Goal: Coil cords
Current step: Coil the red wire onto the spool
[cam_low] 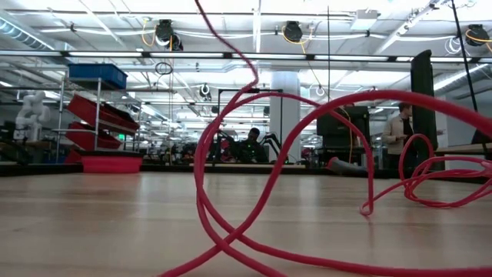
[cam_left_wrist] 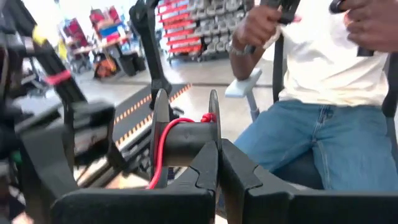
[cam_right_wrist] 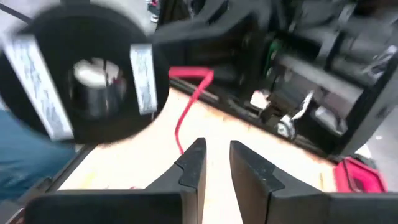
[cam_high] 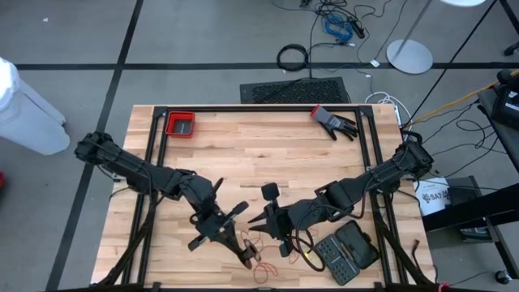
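Note:
A thin red cord lies in loose loops on the table near its front edge. One end is wound on a small black spool with round flanges. In the right wrist view the spool shows end-on as a black disc with a pale centre, and the cord runs down from it. My left gripper is shut on the spool above the loops. My right gripper is close beside it on the right, its fingers a narrow gap apart with nothing between them. My left gripper pinches the spool by the rim of one flange between its two fingertips, which come at it edge-on. The spool is held clear of the table. The cord leaves the spool's core and hangs slack to the loops below.
A black case of tool bits lies at the front right. A red bin stands at the far left and a black glove lies at the far right. Black frame rails run along the table's sides. A seated person is beyond the near edge.

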Robot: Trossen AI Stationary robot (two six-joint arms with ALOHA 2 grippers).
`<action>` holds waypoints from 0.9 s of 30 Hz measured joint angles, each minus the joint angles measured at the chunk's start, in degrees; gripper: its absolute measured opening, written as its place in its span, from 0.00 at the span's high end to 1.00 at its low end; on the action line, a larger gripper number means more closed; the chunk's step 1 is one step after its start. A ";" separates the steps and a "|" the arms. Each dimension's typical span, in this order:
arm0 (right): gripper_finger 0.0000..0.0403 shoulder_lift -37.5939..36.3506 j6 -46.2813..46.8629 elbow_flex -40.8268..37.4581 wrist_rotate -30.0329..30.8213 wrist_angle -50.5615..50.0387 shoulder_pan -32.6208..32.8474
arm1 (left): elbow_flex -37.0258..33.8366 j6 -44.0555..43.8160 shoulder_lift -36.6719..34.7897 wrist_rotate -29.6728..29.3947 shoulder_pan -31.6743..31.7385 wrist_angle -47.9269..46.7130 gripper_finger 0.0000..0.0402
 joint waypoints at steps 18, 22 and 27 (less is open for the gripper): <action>0.85 0.29 12.04 -3.24 1.10 -7.38 2.45 | 0.00 0.02 -3.55 -3.88 -1.34 2.87 0.98; 0.85 0.34 12.28 -7.63 4.04 0.90 1.95 | 0.00 0.02 -5.48 -6.75 -2.80 1.33 0.98; 0.85 0.28 13.03 -11.48 2.40 10.18 0.68 | 0.00 0.23 -7.29 -13.87 -4.78 -2.50 0.98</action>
